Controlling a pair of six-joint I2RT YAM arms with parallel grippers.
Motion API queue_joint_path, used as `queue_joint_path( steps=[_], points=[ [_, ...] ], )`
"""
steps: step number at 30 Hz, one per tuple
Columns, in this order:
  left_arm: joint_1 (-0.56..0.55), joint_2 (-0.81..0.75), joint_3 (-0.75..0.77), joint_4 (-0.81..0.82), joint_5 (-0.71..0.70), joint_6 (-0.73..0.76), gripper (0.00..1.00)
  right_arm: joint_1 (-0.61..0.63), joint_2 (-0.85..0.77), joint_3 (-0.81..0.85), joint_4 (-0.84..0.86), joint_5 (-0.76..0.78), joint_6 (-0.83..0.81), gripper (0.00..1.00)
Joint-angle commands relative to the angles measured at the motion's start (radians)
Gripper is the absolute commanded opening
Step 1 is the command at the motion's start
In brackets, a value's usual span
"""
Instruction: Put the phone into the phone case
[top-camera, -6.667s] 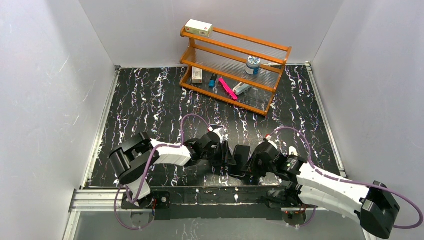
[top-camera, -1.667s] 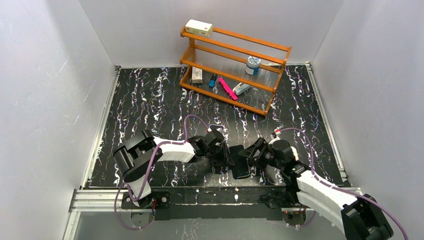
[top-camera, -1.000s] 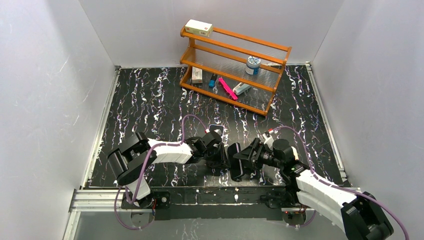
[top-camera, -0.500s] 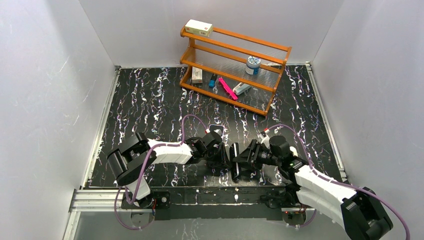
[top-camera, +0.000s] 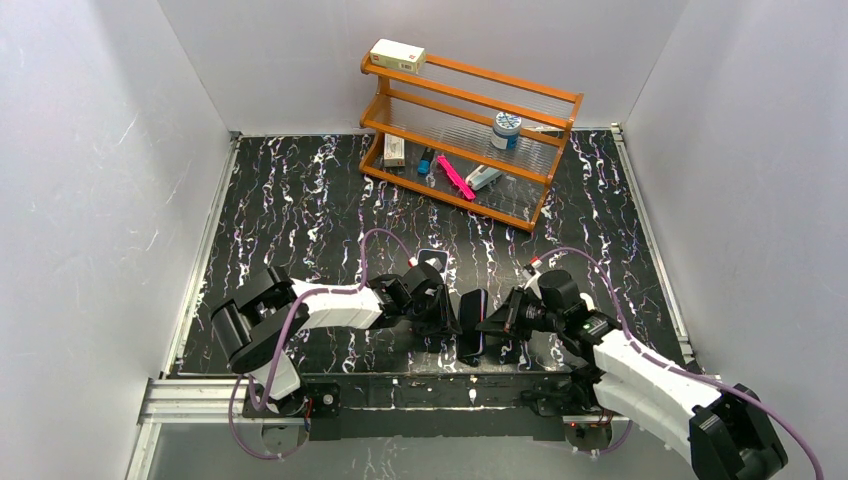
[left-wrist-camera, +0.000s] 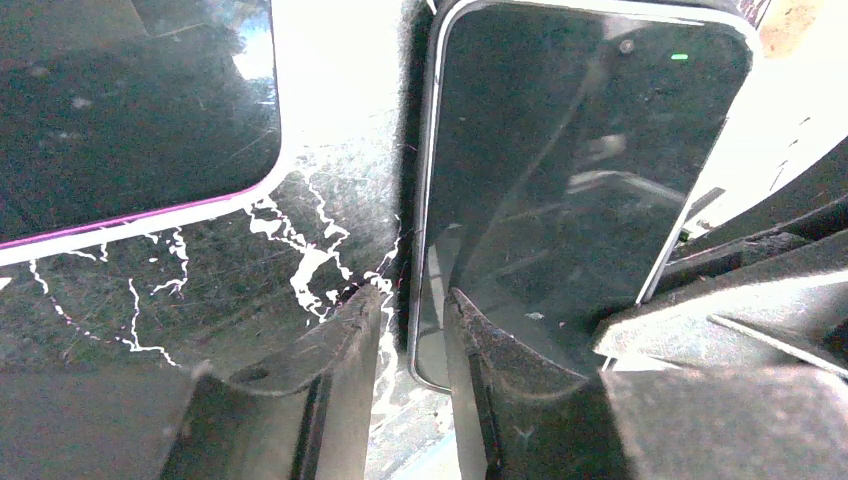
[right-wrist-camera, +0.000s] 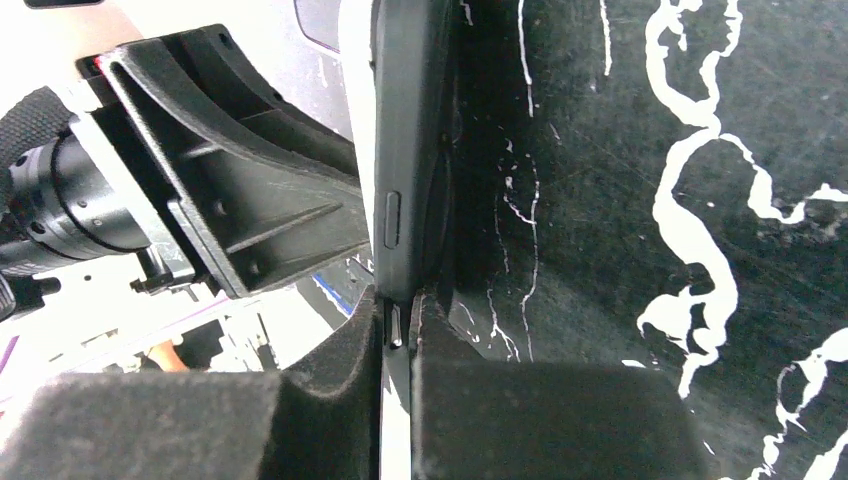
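Seating step, I judge: the right gripper (right-wrist-camera: 397, 335) is shut against the long side of the phone case (right-wrist-camera: 405, 120), which stands on edge straight ahead of it. The left gripper (left-wrist-camera: 410, 305) straddles the long edge of the phone (left-wrist-camera: 570, 170), jaws slightly parted, not clamping. The next move calls for pressing the two flush. Black white-veined table (top-camera: 300, 200) beneath, pale walls around, wooden rack (top-camera: 470, 130) far beyond
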Motion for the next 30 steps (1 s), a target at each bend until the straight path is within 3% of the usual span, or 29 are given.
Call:
queue_joint_path(
  steps=[1, 3, 5, 7, 11, 13, 16, 19, 25, 30],
  points=[
    [-0.009, -0.014, -0.029, -0.029, -0.047, 0.013, 0.3, 0.006, 0.006, 0.035, -0.031, 0.036, 0.014, 0.06],
    [-0.009, -0.016, -0.029, -0.03, -0.046, 0.016, 0.3, 0.006, 0.019, 0.048, -0.055, 0.039, 0.006, 0.12],
    [-0.009, -0.013, -0.028, -0.03, -0.043, 0.017, 0.31, 0.006, 0.037, 0.072, -0.084, 0.039, -0.004, 0.33],
    [-0.009, -0.011, -0.026, -0.027, -0.042, 0.017, 0.31, 0.006, 0.048, 0.084, -0.086, 0.033, -0.008, 0.44],
    [-0.009, -0.006, -0.025, -0.019, -0.036, 0.017, 0.31, 0.006, 0.064, 0.076, -0.062, 0.023, 0.007, 0.51],
    [-0.009, -0.006, -0.026, -0.017, -0.034, 0.017, 0.31, 0.006, 0.069, 0.07, -0.052, 0.024, 0.011, 0.43],
    [-0.009, -0.036, -0.029, -0.017, -0.035, 0.013, 0.32, 0.006, 0.064, 0.071, -0.071, 0.047, 0.003, 0.17],
    [-0.007, -0.109, -0.014, -0.073, -0.062, 0.037, 0.4, 0.007, 0.04, 0.088, -0.077, 0.066, -0.009, 0.01],
    [0.085, -0.323, -0.003, -0.166, -0.031, 0.087, 0.66, 0.006, -0.04, 0.148, -0.038, 0.049, -0.018, 0.01],
    [0.253, -0.486, -0.02, -0.155, 0.13, 0.083, 0.82, 0.008, -0.09, 0.148, 0.177, -0.039, 0.019, 0.01]
  ],
)
